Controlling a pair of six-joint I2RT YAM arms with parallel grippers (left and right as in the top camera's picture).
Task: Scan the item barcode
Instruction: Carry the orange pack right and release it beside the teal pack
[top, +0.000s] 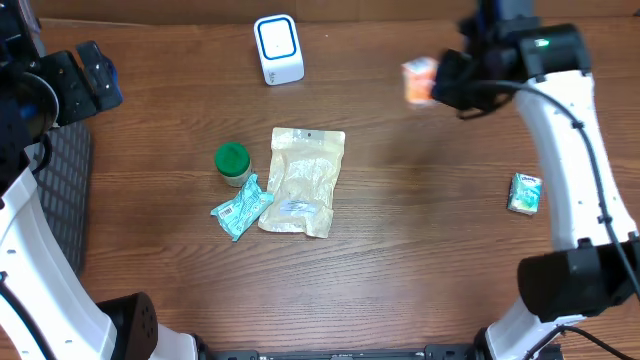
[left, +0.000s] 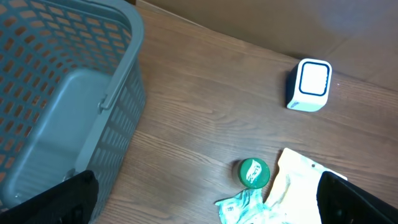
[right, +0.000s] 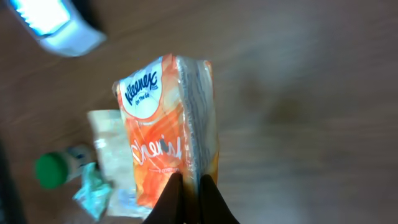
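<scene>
A: Tissue pack (top: 420, 80), orange, pinched along its lower edge by the right gripper (top: 452, 82). Seemingly clear of the table (top: 420, 260), off to the right of the scanner (top: 278, 48). Left to right now?

B: Far left, a grey basket (top: 62, 190). Just above it, the left gripper (top: 85, 78), fingers spread wide, grasping nothing.

A: And the middle?

B: Green-capped bottle (top: 232, 162), then a crumpled teal wrapper (top: 241, 207) touching a pale pouch (top: 303, 180), all lying below the scanner. Far right, a small green packet (top: 524, 193), well apart from everything.

A: Any advice for the next move?

B: Carry the pack rightward, to set it down by the small green packet. From the wrist view, only the printed front and one side on show, with no barcode to be seen. Probably on the back. Firm pinch needed: soft wrap, thin edge hold, likely to swing or slip.
</scene>
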